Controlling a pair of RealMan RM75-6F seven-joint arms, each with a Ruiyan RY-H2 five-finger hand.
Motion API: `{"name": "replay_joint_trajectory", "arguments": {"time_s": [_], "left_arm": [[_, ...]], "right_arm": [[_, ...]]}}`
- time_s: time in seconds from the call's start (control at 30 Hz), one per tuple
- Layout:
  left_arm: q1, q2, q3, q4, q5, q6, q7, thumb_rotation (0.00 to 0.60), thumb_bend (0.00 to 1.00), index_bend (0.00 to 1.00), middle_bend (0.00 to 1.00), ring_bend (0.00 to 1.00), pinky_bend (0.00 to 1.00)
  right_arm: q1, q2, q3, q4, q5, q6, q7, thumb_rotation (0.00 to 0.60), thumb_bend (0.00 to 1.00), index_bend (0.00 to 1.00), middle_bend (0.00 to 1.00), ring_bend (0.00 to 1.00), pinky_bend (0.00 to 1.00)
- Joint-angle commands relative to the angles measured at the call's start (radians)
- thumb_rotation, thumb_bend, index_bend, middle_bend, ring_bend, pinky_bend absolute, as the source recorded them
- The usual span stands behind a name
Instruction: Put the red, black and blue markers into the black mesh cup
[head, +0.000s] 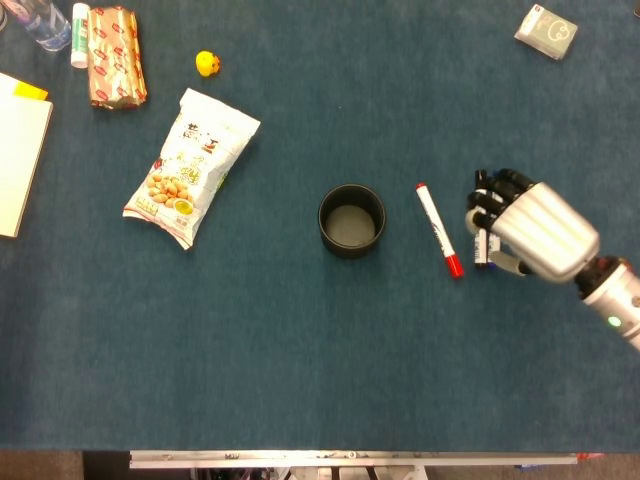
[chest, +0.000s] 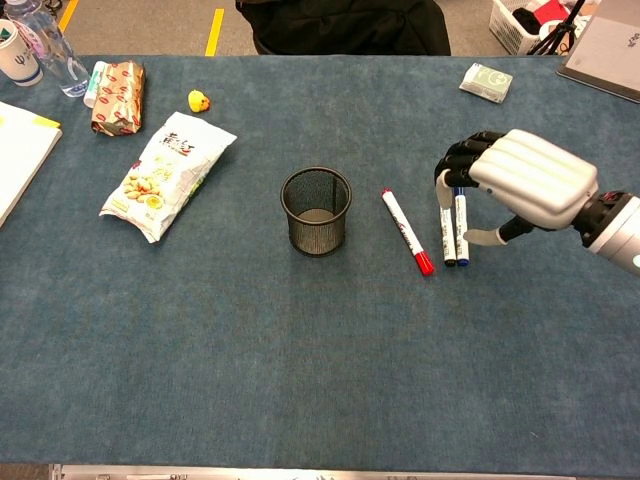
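I see the round black wire-mesh cup (chest: 316, 211) upright. Right of it lies the slanted red-capped white marker (chest: 407, 232), then the black-capped marker (chest: 447, 240) and blue-capped marker (chest: 461, 236), side by side.

Lay bare between black mesh cup (chest: 316, 211) and red marker (chest: 406, 231). Stood blocked over black marker (chest: 447, 238) and blue marker (chest: 461, 235) by right hand (chest: 520, 180). Sat well apart to the left: snack bag (chest: 168, 173).
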Motion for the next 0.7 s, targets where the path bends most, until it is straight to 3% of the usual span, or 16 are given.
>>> {"name": "replay_joint_trajectory", "arguments": {"time_s": [0.03,0.23,0.7], "left_arm": [[-0.002,-0.002,0.0,0.003,0.0,-0.003,-0.003,0.6,0.2,0.1,0.17,0.19,0.24],[-0.001,-0.003,0.004,0.015,-0.006,-0.014,-0.017,0.6,0.2,0.1,0.17,0.19,0.24],[0.01,-0.008,0.006,0.051,-0.022,-0.013,-0.052,0.6,0.19,0.1,0.17,0.19,0.24]], "right_arm": [[0.017,-0.028,-0.015,0.026,-0.001,-0.027,-0.032,0.6,0.15,0.5,0.4,0.26,0.27],[0.04,-0.071,-0.028,0.062,-0.002,-0.058,-0.095,0.6,0.16,0.5,0.4,0.27,0.26],[0.071,-0.134,-0.053,0.123,0.017,-0.076,-0.1,0.6,0.17,0.5,0.4,0.27,0.26]]}}
